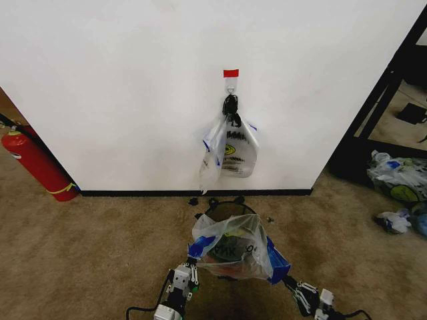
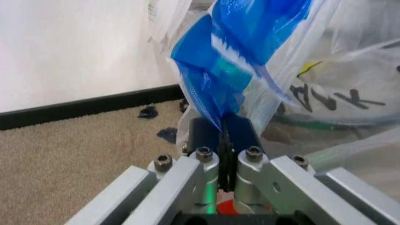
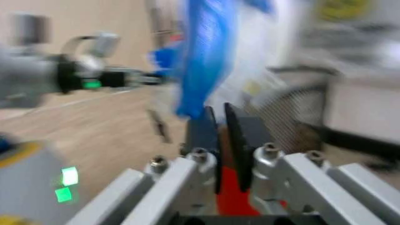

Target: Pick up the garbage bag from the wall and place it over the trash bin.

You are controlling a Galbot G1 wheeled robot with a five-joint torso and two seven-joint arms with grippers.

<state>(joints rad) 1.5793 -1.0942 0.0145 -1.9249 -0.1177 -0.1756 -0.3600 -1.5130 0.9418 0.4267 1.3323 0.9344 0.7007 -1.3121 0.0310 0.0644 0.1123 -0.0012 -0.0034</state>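
Note:
The garbage bag [image 1: 233, 250] is spread open over the trash bin [image 1: 230, 209], whose black mesh rim shows behind it, a short way out from the wall [image 1: 133, 80]. My left gripper [image 1: 193, 267] is shut on the bag's left blue handle [image 2: 216, 79], and its pads [image 2: 206, 133] pinch the plastic. My right gripper [image 1: 288, 281] is at the bag's right blue corner [image 1: 276, 265]. In the right wrist view, that gripper [image 3: 217, 110] has its jaws a narrow gap apart, and the blue handle [image 3: 196, 70] hangs just off the tips. The bin's mesh [image 3: 293, 108] lies beyond.
Like smiley bags [image 1: 230, 150] hang bunched from the red-taped hook [image 1: 231, 73] on the wall. A red fire extinguisher [image 1: 37, 163] leans at the left. Stuffed clear bags [image 1: 400, 180] and a black shelf frame [image 1: 373, 113] are at the right. Small dark scraps [image 1: 193, 201] lie by the baseboard.

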